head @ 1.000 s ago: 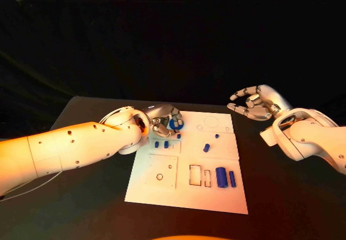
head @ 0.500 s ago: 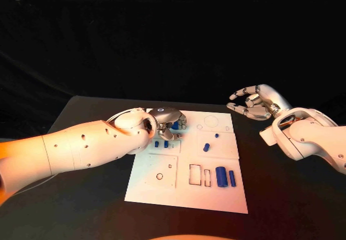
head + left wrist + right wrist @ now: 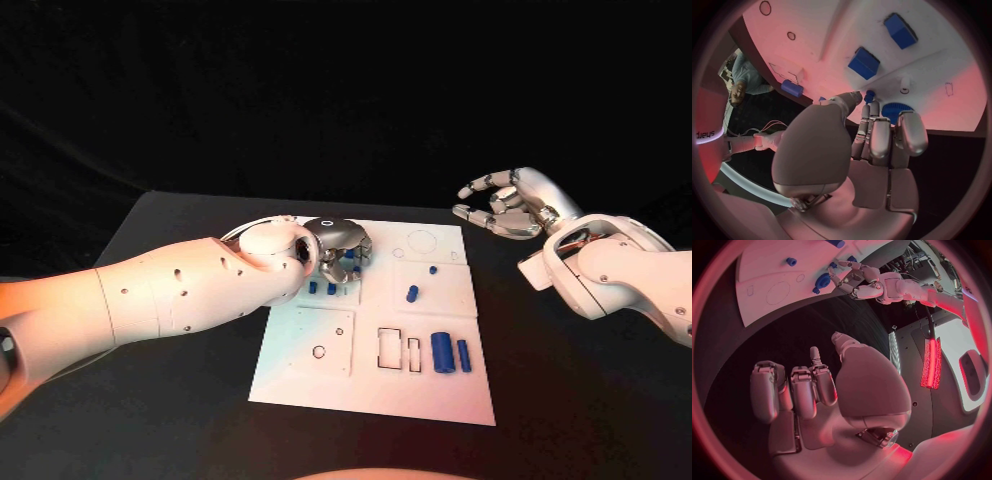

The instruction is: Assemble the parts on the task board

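Left hand (image 3: 335, 250) is seen over the task board (image 3: 378, 390) far-left corner, fingers curled round a blue round part (image 3: 893, 109) at their tips – judged light, rigid, slick, best pinched by its rim – right hand (image 3: 508, 205) held aside, fingers curled, empty

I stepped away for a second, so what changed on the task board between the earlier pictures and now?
The left robot hand turned over the board's far left corner, its back now facing up, fingers curled down at a blue round part. The right robot hand stayed raised off the task board, holding nothing. The other blue parts did not move.
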